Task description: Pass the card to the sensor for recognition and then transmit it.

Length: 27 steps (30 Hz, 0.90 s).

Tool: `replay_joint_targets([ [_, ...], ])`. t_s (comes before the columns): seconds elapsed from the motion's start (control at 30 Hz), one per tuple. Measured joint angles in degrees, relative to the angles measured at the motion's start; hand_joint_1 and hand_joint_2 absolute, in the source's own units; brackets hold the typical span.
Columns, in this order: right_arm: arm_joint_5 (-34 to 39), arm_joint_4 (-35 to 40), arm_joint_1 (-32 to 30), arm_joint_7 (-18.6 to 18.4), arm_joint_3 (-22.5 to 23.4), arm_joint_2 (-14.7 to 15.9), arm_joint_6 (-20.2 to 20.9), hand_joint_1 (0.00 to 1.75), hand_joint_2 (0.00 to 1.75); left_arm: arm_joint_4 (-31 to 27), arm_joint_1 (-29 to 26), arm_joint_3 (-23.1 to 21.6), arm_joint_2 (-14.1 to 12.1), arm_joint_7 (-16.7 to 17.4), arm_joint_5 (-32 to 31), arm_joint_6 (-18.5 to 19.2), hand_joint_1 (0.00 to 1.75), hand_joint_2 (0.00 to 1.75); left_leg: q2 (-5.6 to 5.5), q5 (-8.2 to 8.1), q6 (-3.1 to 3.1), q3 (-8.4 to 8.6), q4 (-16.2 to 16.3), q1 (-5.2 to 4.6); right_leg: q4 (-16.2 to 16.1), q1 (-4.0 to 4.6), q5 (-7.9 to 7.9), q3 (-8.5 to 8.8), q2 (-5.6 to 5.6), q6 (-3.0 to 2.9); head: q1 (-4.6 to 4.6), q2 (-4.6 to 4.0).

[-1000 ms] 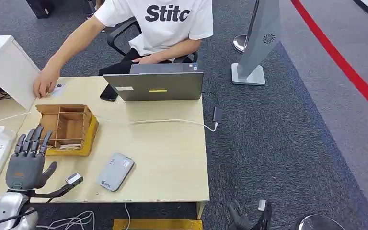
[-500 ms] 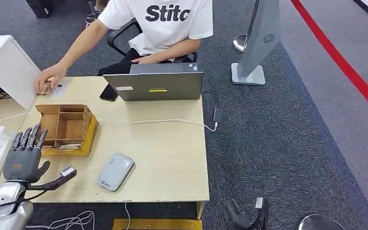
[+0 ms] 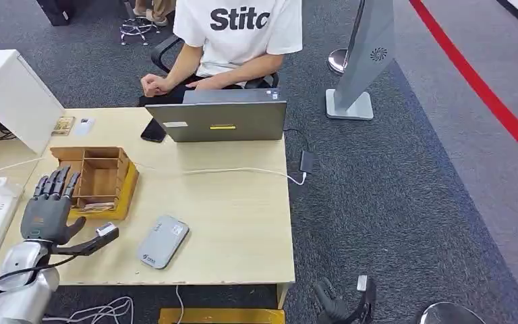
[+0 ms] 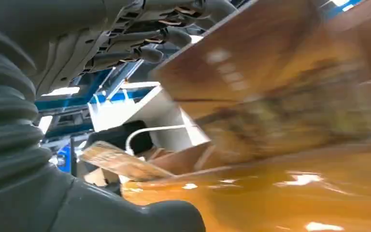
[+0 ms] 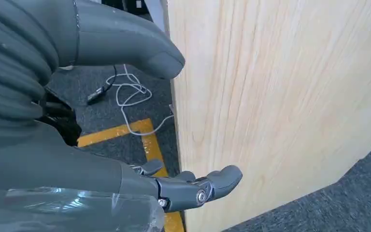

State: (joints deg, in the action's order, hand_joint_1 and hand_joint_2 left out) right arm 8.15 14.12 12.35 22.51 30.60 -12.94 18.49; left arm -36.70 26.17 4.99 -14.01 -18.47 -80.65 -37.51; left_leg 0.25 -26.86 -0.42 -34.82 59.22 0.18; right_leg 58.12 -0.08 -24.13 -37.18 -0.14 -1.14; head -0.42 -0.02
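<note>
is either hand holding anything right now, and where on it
Nothing is held. The left hand hovers open by the wooden organizer; the right hand hangs empty beside the table.

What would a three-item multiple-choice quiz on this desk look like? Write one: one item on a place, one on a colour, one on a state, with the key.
1. Where is the grey sensor pad?
A. inside the wooden organizer
B. on the table near its front edge, right of the left hand
C. on the laptop

2. What colour is the tray under the wooden organizer?
A. yellow
B. blue
C. white

3. How is the left hand?
A. holding a card
B. pressing the sensor pad
C. holding nothing, fingers spread

Key: 1 B, the pad lies flat on the table beside the hand. 2 A, a yellow edge shows around the organizer's base. 3 C, the head view shows its fingers apart at the organizer.
</note>
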Motion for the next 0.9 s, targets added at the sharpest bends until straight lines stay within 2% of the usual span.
replay_joint_targets([
  [0.2,0.4,0.0,0.0,0.1,-0.4,0.0,0.1,0.0,1.75,-0.5,-0.1,-1.9,1.4,0.6,0.8,1.1,0.0,1.75,0.0,-0.01,0.0,-0.01,0.0,0.01,0.0,0.0,-0.01,-0.01,0.02,0.0,0.0,0.0],
  [0.6,0.7,0.0,0.0,0.2,-0.9,0.0,0.1,0.0,1.75,-2.2,-1.3,-3.3,1.8,1.2,1.9,1.2,0.0,1.75,0.0,0.0,0.0,-0.01,0.0,0.01,0.0,0.01,-0.01,0.0,0.01,0.0,0.0,0.0],
  [0.63,0.7,0.0,0.0,0.2,-0.9,0.0,0.1,0.0,1.75,-2.2,-1.3,-3.3,1.8,1.2,1.9,1.2,1.75,1.75,0.0,0.0,0.0,-0.01,0.0,0.01,0.0,0.01,-0.01,0.0,0.01,0.0,0.0,0.0],
  [0.9,1.1,0.0,0.0,0.3,-0.9,0.0,0.4,0.0,1.75,-2.8,-1.9,-3.8,1.6,1.2,2.6,1.9,1.75,1.75,0.0,0.0,0.0,-0.02,0.0,0.01,0.0,0.0,-0.01,-0.01,0.01,0.0,0.0,0.0],
])
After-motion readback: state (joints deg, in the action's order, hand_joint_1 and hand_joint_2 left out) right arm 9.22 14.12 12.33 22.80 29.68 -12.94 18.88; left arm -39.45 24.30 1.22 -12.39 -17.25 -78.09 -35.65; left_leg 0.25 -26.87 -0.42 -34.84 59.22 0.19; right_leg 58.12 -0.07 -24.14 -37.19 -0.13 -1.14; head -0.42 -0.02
